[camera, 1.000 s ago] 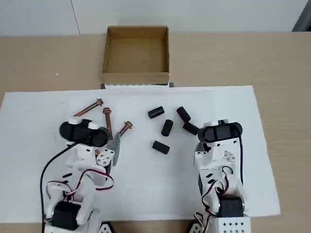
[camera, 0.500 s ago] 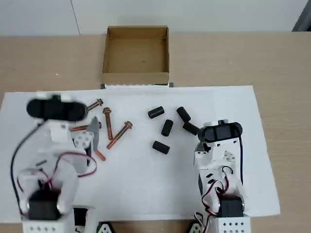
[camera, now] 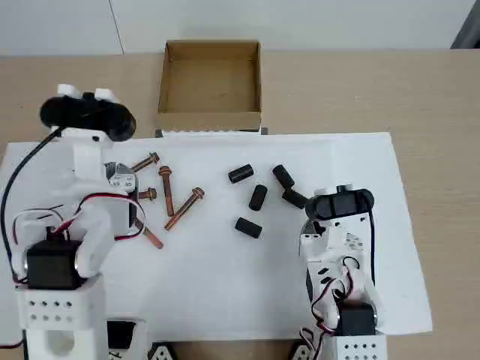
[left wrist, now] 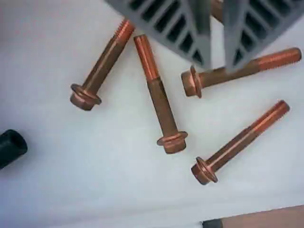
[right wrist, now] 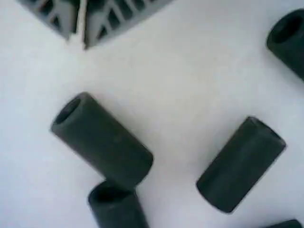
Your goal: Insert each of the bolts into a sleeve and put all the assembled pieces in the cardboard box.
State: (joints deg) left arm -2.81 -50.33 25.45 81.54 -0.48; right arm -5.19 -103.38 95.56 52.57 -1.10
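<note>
White paper sheet (camera: pixel 225 285) — spread flat, on tan wooden table (camera: pixel 435 90)

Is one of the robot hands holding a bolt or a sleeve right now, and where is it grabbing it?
No, nothing is held. The left gripper hangs above the bolts, the right gripper above the sleeves.

1. And there it was, a robotics lab bench: 2 small white arms stood side by side at the near edge, the left arm (camera: pixel 82 225) and the right arm (camera: pixel 337 255), their motors bare and loose wires (camera: pixel 97 201) looping off them.
2. A white sheet (camera: pixel 225 285) lay spread over a light wooden table (camera: pixel 435 90), with a plain white wall (camera: pixel 300 22) behind it.
3. Copper bolts (camera: pixel 166 191) and black sleeves (camera: pixel 258 196) lay in 2 loose groups on the sheet, and a cardboard box (camera: pixel 211 120) sat just past its far edge, all laid out like a test setup.
</note>
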